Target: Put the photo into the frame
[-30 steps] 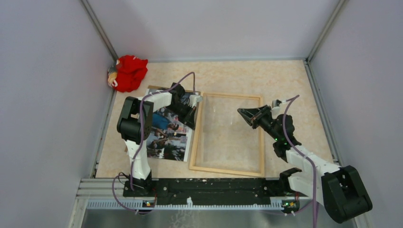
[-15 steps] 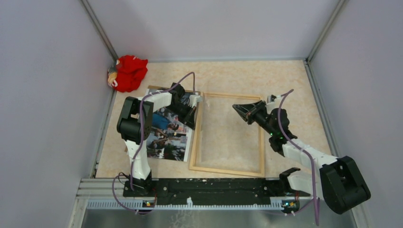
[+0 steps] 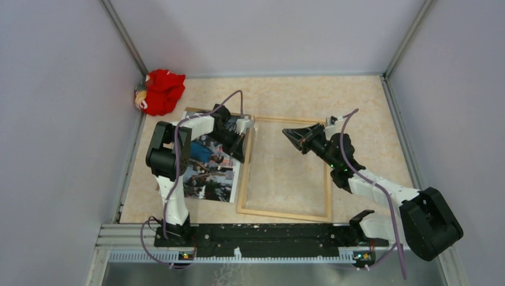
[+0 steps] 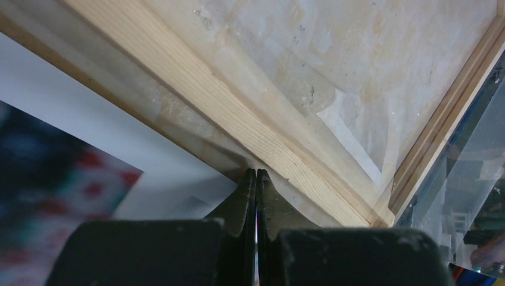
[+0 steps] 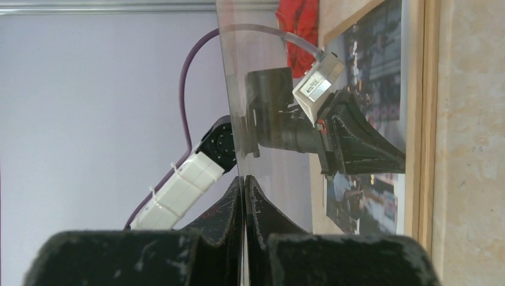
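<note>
left gripper (image 4: 256, 176) pressed shut against the rail of the frame (image 4: 196, 90), photo (image 3: 208, 173) just beside it, right gripper (image 5: 244, 182) pinching the clear pane (image 5: 250, 47) by its edge

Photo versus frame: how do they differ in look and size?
The photo is a dark, crowded print with a white border; the frame is a pale wooden outline. The frame is larger than the photo. Both are rectangular and lie on the table, the photo left of the frame.

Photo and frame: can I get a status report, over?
Left claw shut at frame edge. Right claw shut on clear pane, raised. Photo face up beside frame, not in yet.
</note>
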`<state>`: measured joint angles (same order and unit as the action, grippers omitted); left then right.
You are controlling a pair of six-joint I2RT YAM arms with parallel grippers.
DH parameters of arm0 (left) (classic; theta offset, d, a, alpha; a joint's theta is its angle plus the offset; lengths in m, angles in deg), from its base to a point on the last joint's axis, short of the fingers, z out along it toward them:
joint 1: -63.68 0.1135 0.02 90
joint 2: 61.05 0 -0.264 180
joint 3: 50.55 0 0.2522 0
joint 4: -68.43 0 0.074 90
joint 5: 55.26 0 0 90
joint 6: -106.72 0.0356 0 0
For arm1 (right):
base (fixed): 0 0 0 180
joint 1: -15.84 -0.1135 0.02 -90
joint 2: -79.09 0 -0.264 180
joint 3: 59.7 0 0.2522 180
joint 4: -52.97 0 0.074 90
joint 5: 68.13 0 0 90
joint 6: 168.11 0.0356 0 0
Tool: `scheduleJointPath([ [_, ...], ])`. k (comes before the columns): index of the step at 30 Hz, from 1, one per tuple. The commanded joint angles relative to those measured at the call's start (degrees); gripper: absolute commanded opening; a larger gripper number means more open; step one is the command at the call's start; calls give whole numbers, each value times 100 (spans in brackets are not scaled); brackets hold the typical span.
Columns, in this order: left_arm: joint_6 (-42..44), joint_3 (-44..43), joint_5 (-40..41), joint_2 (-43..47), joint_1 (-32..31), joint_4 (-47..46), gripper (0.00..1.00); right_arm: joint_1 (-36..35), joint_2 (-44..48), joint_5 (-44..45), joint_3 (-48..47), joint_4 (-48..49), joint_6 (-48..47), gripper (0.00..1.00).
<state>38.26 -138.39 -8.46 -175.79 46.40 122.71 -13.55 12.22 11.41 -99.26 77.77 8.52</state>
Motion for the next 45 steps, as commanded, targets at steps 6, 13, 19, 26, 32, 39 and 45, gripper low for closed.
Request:
scheduleJointPath([
  [6, 11, 238, -219, 271, 283, -94, 0, -177, 100, 277, -80, 214, 175, 0],
  [13, 9, 314, -309, 283, 322, -145, 0, -35, 796, 281, 494, 63, 162, 0],
  [19, -26, 367, -379, 286, 322, -217, 0, 144, 1278, 199, 632, -321, 19, 0],
  [26, -46, 388, -400, 288, 314, -255, 0, 432, 1188, -523, 371, -221, -253, 0],
  [32, -49, 379, -371, 302, 322, -242, 0, 754, 1048, -1260, 39, -99, -488, 0],
  [39, -53, 362, -372, 283, 322, -247, 0, 835, 1150, -1438, -179, -649, -800, 0],
  [45, -43, 368, -348, 268, 322, -257, 0, 838, 1213, -1443, -84, -526, -656, 0],
])
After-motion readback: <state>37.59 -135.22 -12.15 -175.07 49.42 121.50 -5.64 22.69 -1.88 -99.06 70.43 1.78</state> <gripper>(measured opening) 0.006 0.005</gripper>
